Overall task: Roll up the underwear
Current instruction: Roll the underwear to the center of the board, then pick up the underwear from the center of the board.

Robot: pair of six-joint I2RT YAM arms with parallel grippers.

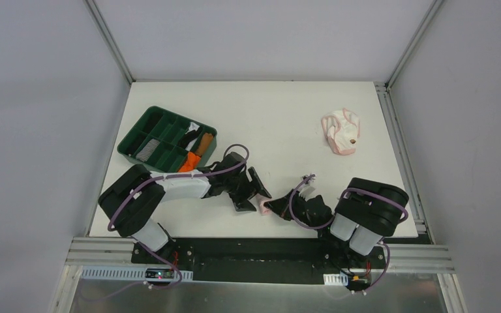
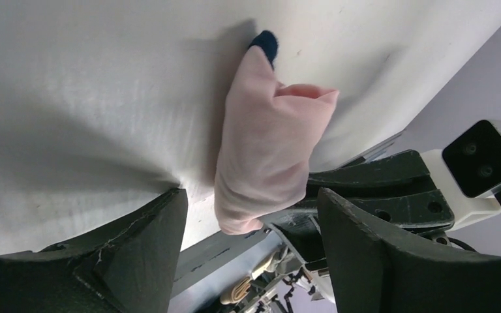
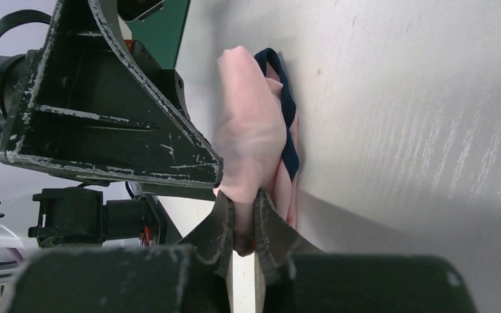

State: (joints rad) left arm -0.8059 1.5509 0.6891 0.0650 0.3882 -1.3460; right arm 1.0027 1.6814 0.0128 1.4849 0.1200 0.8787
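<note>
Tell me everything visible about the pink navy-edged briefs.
The pink briefs are soft, matte fabric bunched into a compact bundle, with navy edging showing at the far end. They rest against the white table, pinched at the other end by the right gripper. The left gripper, open, straddles them.

Rolled pink brief [image 2: 267,163] edged dark navy, paler pink-white brief [image 1: 341,132] edged pink, white tabletop [image 1: 267,111], dark green tray [image 1: 130,137], orange cloth [image 1: 185,163], grey striped cloth [image 1: 147,151], brown cloth [image 1: 203,143], purple cables [image 1: 373,191], black arms [image 1: 130,202].
</note>
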